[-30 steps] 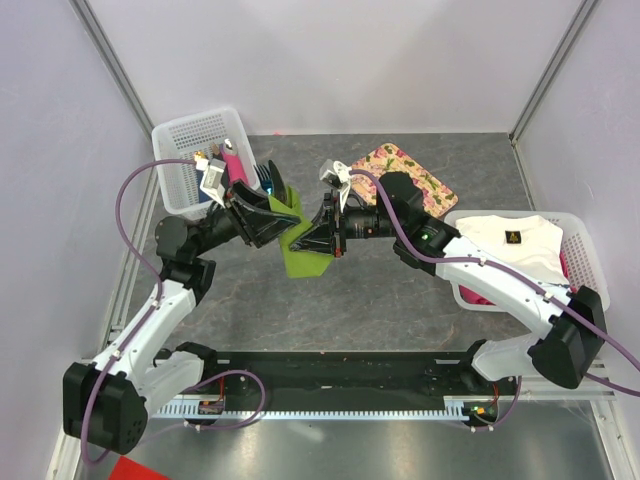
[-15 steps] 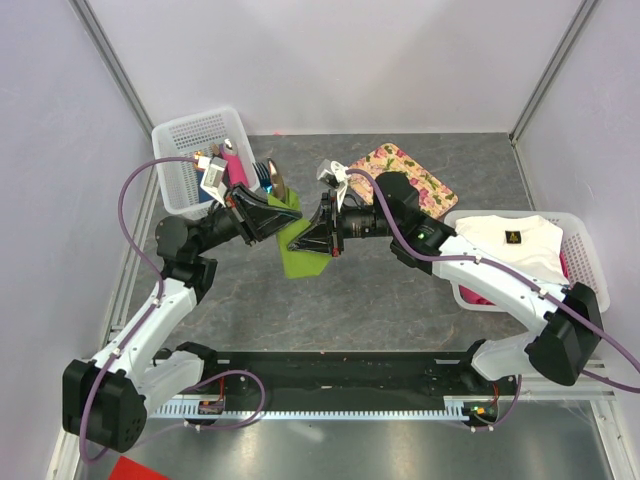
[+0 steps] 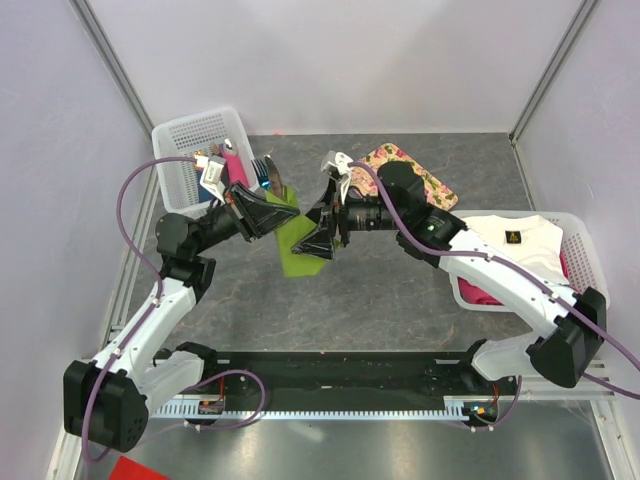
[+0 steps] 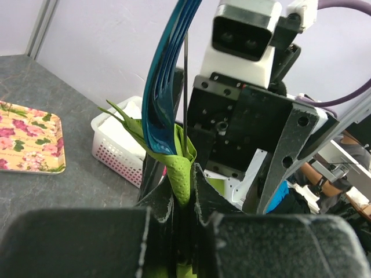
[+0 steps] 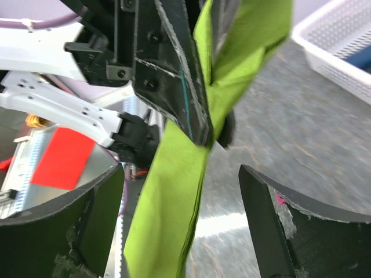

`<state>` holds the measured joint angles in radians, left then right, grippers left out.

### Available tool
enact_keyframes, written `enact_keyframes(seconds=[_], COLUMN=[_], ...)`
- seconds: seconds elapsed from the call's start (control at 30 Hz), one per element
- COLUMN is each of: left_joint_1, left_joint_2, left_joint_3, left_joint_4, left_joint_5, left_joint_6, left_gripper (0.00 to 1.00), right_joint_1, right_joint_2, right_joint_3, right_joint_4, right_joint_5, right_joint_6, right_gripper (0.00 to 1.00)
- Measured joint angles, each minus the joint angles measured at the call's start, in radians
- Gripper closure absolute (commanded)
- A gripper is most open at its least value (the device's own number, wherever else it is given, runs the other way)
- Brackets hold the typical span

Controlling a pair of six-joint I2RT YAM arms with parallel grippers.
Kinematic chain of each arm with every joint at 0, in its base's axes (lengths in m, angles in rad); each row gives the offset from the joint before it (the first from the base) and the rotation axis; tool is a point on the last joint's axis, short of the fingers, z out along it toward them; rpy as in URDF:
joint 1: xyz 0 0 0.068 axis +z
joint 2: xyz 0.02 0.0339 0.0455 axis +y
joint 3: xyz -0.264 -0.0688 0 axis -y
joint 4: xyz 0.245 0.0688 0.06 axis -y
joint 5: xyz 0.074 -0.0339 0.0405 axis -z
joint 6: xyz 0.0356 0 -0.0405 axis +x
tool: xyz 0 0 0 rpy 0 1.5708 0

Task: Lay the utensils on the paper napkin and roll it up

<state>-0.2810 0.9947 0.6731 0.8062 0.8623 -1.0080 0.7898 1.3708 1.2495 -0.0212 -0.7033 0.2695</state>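
Two grippers, one load, all of it lifted off the table [image 3: 390,300].

1. Paper napkin [image 3: 300,252]: olive green, partly rolled. Its loose tail hangs free below my hands.
2. Right gripper [image 5: 181,171]: jaws spread wide on either side of that tail, gripping nothing.
3. Left gripper [image 4: 182,194]: pinched tight on the napkin's folded upper part.
4. Blue utensil [image 4: 167,75]: stands up out of the fold above the left fingers. A thin dark edge beside it may be the second piece; I cannot tell.
5. Risks, as I judge them: the utensil is held only through paper, so a tilt or a slackened pinch could let it slide out. Closing the right jaws and pulling against the left could tear the thin sheet.
6. Farthest: floral tray [image 3: 425,180] and white basket [image 3: 190,135], both well apart from the load.
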Motion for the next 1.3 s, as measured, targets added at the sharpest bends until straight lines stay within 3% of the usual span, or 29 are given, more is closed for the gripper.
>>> enact_keyframes(seconds=[0.13, 0.3, 0.73, 0.9, 1.0, 1.03, 1.1, 1.2, 1.3], left_joint_1=[0.005, 0.005, 0.005, 0.005, 0.005, 0.005, 0.006, 0.01, 0.011], left_joint_2=[0.0, 0.0, -0.007, -0.007, -0.007, -0.007, -0.007, -0.006, -0.006], left_joint_3=[0.01, 0.03, 0.033, 0.04, 0.047, 0.048, 0.049, 0.049, 0.05], left_joint_4=[-0.019, -0.025, -0.03, -0.034, -0.034, -0.034, -0.034, -0.035, -0.033], left_joint_5=[-0.016, -0.024, -0.041, -0.047, -0.049, -0.05, -0.05, -0.05, -0.046], left_joint_6=[0.0, 0.0, -0.001, -0.006, -0.014, -0.015, -0.018, -0.021, -0.027], left_gripper=[0.98, 0.98, 0.98, 0.98, 0.98, 0.98, 0.98, 0.98, 0.98], right_joint_1=[-0.027, -0.033, 0.014, 0.027, 0.026, 0.026, 0.027, 0.031, 0.03], right_joint_2=[-0.039, -0.086, -0.013, 0.023, 0.034, 0.035, 0.035, 0.035, 0.035], right_joint_3=[0.027, 0.028, -0.024, -0.066, -0.071, -0.074, -0.078, -0.081, -0.093], right_joint_4=[-0.11, -0.182, -0.024, 0.021, 0.041, 0.051, 0.07, 0.091, 0.109], right_joint_5=[0.03, 0.039, -0.032, -0.029, -0.034, -0.041, -0.056, -0.081, -0.09], right_joint_6=[-0.064, -0.085, 0.032, 0.05, 0.064, 0.071, 0.079, 0.097, 0.12], right_gripper=[0.12, 0.02, 0.03, 0.26, 0.48, 0.6, 0.71, 1.0, 1.0])
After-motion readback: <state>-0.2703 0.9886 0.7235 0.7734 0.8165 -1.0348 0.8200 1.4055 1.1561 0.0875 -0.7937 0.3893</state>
